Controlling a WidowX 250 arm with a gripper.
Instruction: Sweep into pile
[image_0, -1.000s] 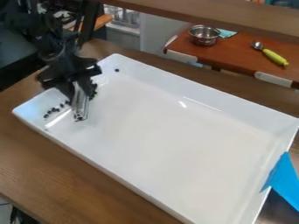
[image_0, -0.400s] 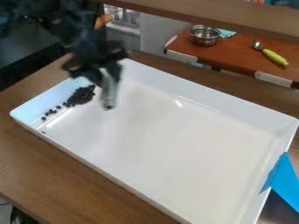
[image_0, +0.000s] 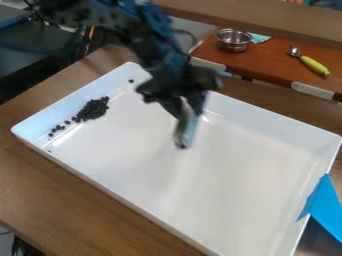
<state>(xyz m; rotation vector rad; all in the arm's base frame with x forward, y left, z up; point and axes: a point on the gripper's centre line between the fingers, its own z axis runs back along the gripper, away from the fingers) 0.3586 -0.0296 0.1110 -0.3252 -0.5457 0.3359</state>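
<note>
The hand (image_0: 186, 119) is blurred, dark against the arm (image_0: 150, 45), and I cannot tell whether it is spread, pressed together or pinching something. A pale, shiny strip (image_0: 186, 132) runs down from it over the tray (image_0: 220, 180); whether that is part of the hand or held by it, and whether its end touches the tray, is also unclear. The arm is cut off at the top edge and hides a stretch of the tray's far rim. The tray's nearest corner runs out of the bottom edge, and a blue sheet (image_0: 323, 204) overlapping its rim is cut off at the right.

The tray is white and shallow. In it, dark bits (image_0: 93, 109) lie heaped beside the far left wall, well apart from the hand, with a loose line of them trailing toward the left corner. One lies by itself near the top corner, another near the left corner.

The tray sits on a brown wooden worktop (image_0: 80, 197). Behind, a reddish side table (image_0: 274, 62) bears a metal pot (image_0: 233, 41), a teal cloth (image_0: 259, 38) just beside it, and a spoon (image_0: 310, 63) with a yellow-green handle. A wooden shelf (image_0: 267, 19) crosses above.
</note>
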